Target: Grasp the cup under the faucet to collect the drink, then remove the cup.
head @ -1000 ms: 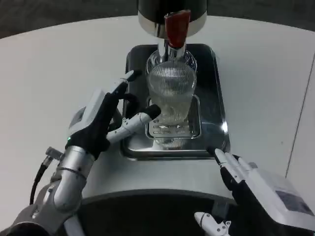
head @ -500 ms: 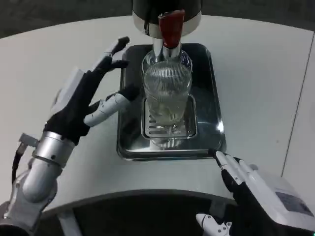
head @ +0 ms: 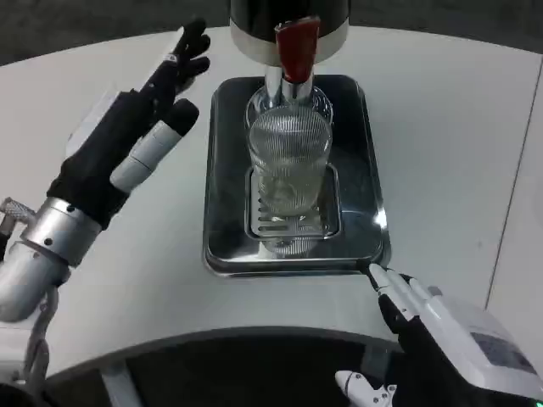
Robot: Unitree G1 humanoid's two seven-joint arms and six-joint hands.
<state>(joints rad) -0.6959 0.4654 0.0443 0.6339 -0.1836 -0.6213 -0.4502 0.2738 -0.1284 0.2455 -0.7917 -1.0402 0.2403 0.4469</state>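
Since a second ago the left hand (head: 127, 140) has backed right off the cup (head: 288, 165): it was reaching in with fingers at the glass, and now it's lifted up and out to the left, over bare table (head: 102, 254) beside the tray (head: 225, 110), fingers apart and holding nothing. Camera seems to have shifted a bit too, so I wouldn't read the tray or cup as having moved.

The cup sits on the slotted drain grate (head: 293, 222) in the middle of the tray, directly under the faucet (head: 291, 80) with its red lever (head: 295, 47). It's a ribbed clear glass standing upright, long axis vertical, mouth pointing up at the spout. I honestly can't tell how much drink is in it through the ribbing.

The right hand (head: 441, 326) waits at the near right edge, just off the near corner of the tray, fingers loosely apart and not touching anything.

My read is that we're in the collecting step, or between that and removal. With the left hand heading up toward the far side, I'd guess it's going for the lever. Next move needs one hand to wrap the cup's side from the left or right without knocking it off the grate, then lift slightly and pull it toward the near side, clear of the faucet, keeping it upright so nothing spills.
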